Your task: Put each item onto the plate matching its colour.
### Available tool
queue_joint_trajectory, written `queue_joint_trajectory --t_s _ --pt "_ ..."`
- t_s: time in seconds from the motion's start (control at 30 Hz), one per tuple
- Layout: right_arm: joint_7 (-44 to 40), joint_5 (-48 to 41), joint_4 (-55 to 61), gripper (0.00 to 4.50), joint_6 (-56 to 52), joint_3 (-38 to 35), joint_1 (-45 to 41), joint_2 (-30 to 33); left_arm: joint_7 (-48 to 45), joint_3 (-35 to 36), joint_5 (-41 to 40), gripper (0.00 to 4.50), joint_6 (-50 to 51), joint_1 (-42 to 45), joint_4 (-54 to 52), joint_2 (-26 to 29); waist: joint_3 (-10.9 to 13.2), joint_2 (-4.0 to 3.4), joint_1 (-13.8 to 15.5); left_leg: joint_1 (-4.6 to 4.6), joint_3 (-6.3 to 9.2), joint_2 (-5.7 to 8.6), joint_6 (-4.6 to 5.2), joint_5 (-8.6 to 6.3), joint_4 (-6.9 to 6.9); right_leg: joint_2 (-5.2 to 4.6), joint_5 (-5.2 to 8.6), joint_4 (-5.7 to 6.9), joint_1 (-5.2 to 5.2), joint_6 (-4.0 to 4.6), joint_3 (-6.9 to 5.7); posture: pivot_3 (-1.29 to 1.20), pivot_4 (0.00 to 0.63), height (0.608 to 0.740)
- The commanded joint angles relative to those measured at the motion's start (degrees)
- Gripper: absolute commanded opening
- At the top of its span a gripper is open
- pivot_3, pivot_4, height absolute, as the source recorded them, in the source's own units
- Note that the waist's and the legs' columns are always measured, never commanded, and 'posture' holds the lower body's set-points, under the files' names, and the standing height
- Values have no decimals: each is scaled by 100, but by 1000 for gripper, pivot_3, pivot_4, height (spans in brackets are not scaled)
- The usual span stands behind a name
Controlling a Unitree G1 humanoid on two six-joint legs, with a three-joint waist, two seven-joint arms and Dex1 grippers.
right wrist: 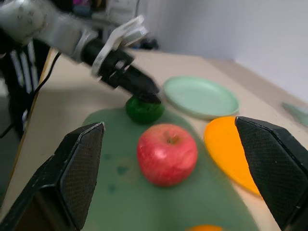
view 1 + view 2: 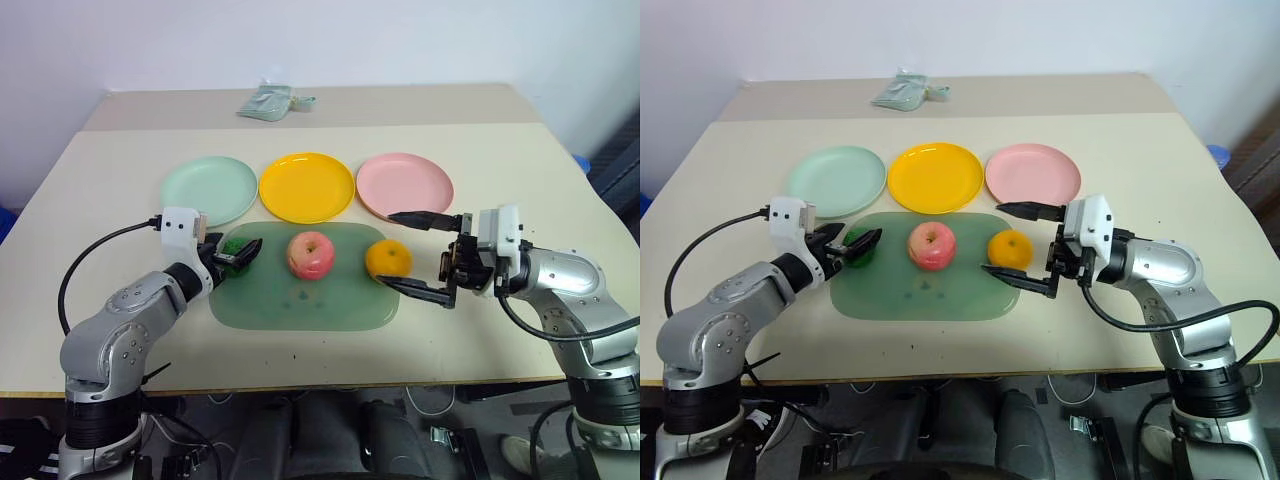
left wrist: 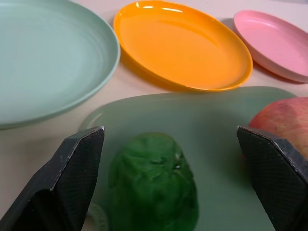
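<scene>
While all three pieces lie on the translucent green tray (image 2: 300, 300), none sits on a plate; the dark green bumpy lump (image 3: 154, 185) rests at the tray's left end, the pink-red apple (image 2: 311, 255) near the middle, and the round orange (image 2: 388, 259) at the right end, each apart from the others. Beyond the tray, in a row on the pale surface (image 2: 520, 180), stand the mint green plate (image 2: 210, 190), the yellow plate (image 2: 306, 187) and the pink plate (image 2: 405, 186), left to right, all bare; the mint green plate and the yellow plate nearly touch, and the tray's far edge lies just beside the yellow plate. The left gripper (image 2: 238, 252) reaches in over the tray's left end with its fingers (image 3: 72, 183) spread wide, one on either side of the lump; whether they touch it cannot be told, and they hold nothing. The right gripper (image 2: 412, 252) points across toward the left, its fingers (image 2: 418, 291) wide apart in the air higher than the orange, not around it; it grips nothing. A small pale packet (image 2: 268, 103) lies at the far edge of the surface, well apart from the plates.
</scene>
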State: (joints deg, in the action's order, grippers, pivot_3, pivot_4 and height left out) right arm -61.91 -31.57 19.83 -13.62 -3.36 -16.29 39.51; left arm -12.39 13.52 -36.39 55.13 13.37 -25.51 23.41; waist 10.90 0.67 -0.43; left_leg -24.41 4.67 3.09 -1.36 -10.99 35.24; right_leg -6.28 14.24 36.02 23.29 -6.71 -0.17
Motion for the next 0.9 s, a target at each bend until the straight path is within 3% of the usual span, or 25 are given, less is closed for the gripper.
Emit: queue_joint_trajectory --t_s 0.03,0.7,0.8,0.87,0.9 --pt "42 -32 304 4438 -37 -13 -85 69 52 -37 41 4500 -71 48 -145 -33 0 0 4 0 0 0 0 0 -1 0 0 0 0 0 0 0 150 740" --pt "33 3 166 4438 4 -75 30 43 126 -372 519 4500 -260 -3 148 -250 0 1 122 -3 -1 1 0 0 -1 -3 0 -10 -1 0 -1 0 150 740" --pt "45 22 166 4500 11 -83 41 46 144 -365 544 3638 -272 16 163 -304 0 1 121 -3 -1 1 0 0 -2 -3 0 -11 -1 0 -1 0 150 740" --pt "50 33 172 4500 10 -94 53 48 93 -385 548 2681 -272 21 176 -290 0 1 121 -3 0 1 0 -1 -2 -3 0 -10 -1 0 -1 0 150 740" --pt "60 39 176 4500 11 -99 59 42 84 -388 554 2681 -266 23 175 -286 0 1 119 -3 -1 1 0 -1 -2 -3 0 -10 -1 0 -2 0 150 740"
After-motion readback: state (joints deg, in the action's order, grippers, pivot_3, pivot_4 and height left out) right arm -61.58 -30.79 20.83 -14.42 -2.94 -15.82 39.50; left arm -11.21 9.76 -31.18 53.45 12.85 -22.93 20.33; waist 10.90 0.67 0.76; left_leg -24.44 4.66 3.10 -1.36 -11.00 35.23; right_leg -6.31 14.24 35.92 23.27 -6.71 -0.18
